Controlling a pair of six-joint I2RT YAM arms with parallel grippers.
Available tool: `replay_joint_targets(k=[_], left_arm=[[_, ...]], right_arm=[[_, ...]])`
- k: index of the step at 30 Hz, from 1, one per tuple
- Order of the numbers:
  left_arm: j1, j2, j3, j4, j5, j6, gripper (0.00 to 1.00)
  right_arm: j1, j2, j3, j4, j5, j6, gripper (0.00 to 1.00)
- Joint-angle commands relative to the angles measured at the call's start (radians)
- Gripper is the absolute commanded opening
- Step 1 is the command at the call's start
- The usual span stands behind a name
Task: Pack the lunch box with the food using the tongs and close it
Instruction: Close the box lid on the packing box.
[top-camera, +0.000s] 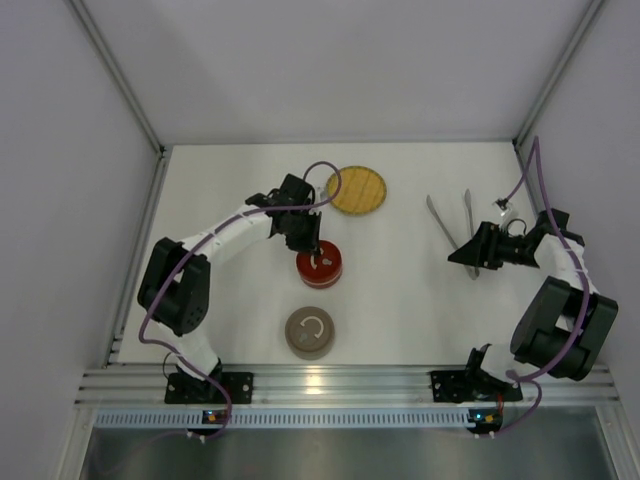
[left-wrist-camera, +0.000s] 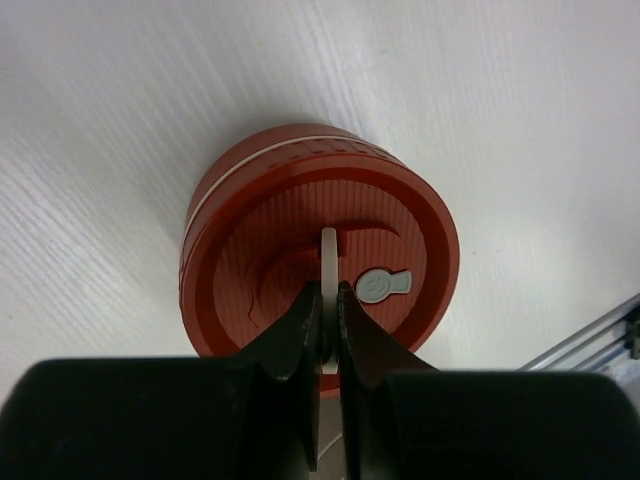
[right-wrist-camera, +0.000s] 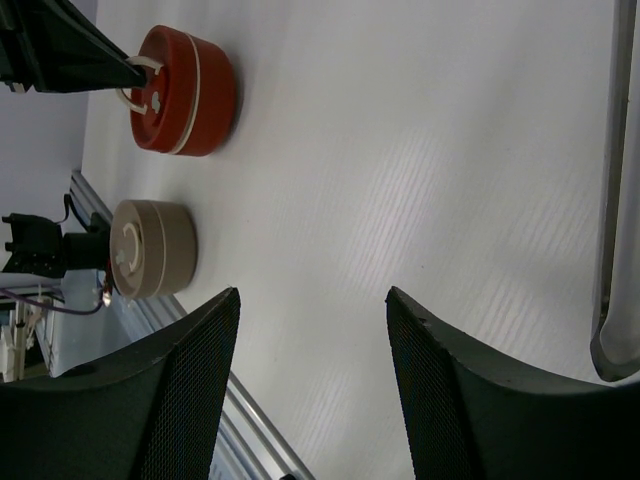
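Nearest the arm bases sits a beige round container, lid on, at about 6 o'clock of the table; just beyond it, toward 12 o'clock, stands the red lunch box with its lid seated and a pale loop handle raised on top; the left gripper is down on that handle, its jaws drawn nearly together with the loop pinched between them. Over at 3 o'clock the right gripper hangs low above the table with its jaws partly open and nothing in them; the tongs lie flat just past it, toward 1 o'clock, apart from the fingers. Farthest off, at 12 o'clock, rests a yellow plate; what is on it I cannot make out from where I stand.

My reading is that the step in hand concerns the red lid; whether it is about to be lifted off for packing, or is being set down to close the box, the scene fits either. Either way the grip on that thin loop looks slight, so any move wants the handle kept square between the jaws; the right arm seems placed for the tongs.
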Motion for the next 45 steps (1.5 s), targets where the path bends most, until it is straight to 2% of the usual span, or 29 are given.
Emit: replay_joint_targets(k=[1,6,11,17,18,20,24,26,33,39,45], left_arm=[[-0.017,-0.037,-0.064,0.023,-0.094,0.061,0.00],[-0.033,0.026,-0.176,0.078,-0.183,0.126,0.00],[-0.051,0.038,-0.205,0.111,-0.248,0.197,0.00],[-0.160,-0.002,-0.237,0.138,-0.268,0.381,0.00],[-0.195,0.000,-0.234,0.137,-0.310,0.399,0.00],[-0.217,0.017,-0.227,0.117,-0.283,0.473,0.00],[-0.219,0.081,-0.199,0.021,-0.089,0.628,0.00],[-0.219,0.115,-0.185,-0.022,-0.047,0.723,0.00],[-0.240,0.132,-0.176,-0.110,-0.022,0.941,0.00],[-0.306,0.118,-0.159,-0.161,0.016,1.010,0.00],[-0.370,0.101,-0.135,-0.201,0.056,1.016,0.00]], right_arm=[[-0.016,0.006,0.034,-0.012,-0.028,-0.026,0.60],[-0.016,-0.003,0.032,-0.010,-0.025,-0.023,0.60],[-0.016,-0.002,0.032,-0.007,-0.025,-0.020,0.60],[-0.016,-0.005,0.031,-0.004,-0.024,-0.017,0.60],[-0.016,-0.005,0.031,-0.004,-0.024,-0.017,0.60],[-0.016,-0.003,0.031,-0.003,-0.024,-0.018,0.60],[-0.016,-0.008,0.031,-0.006,-0.022,-0.017,0.60],[-0.016,-0.011,0.031,-0.006,-0.021,-0.017,0.60],[-0.016,-0.002,0.032,-0.006,-0.022,-0.018,0.60],[-0.016,-0.005,0.032,-0.006,-0.021,-0.018,0.60],[-0.016,-0.006,0.032,-0.006,-0.019,-0.018,0.60]])
